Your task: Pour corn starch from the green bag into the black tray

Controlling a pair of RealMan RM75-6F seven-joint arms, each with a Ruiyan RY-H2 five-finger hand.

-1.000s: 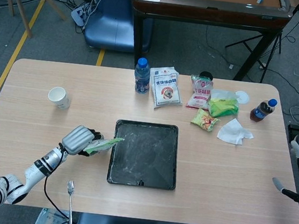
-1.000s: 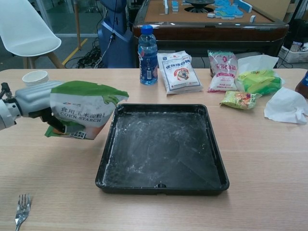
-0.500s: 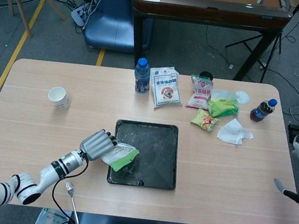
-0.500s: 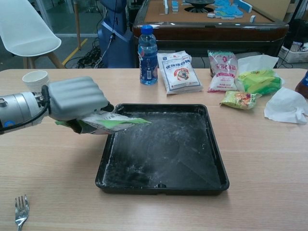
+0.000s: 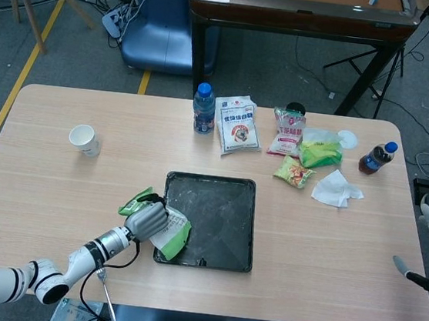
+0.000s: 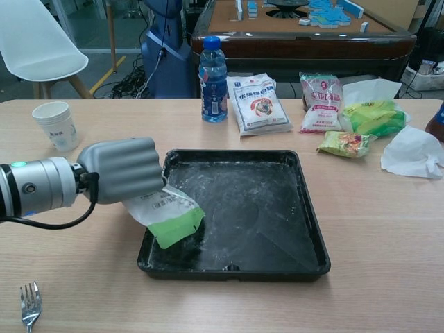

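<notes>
Over the near-left corner of the black tray (image 6: 277,267), the green bag (image 6: 170,216), gripped by the left robot hand (image 6: 125,170), has been tipped mouth-down; pouring is judged under way.

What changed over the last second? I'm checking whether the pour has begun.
The left hand, gripping the green corn starch bag throughout, swung it from beside the black rectangular tray over the tray's left edge and tipped it, lower end now inside the tray. No falling powder shows. The tray and other table items stayed put, except the fork, which turned slightly.
</notes>
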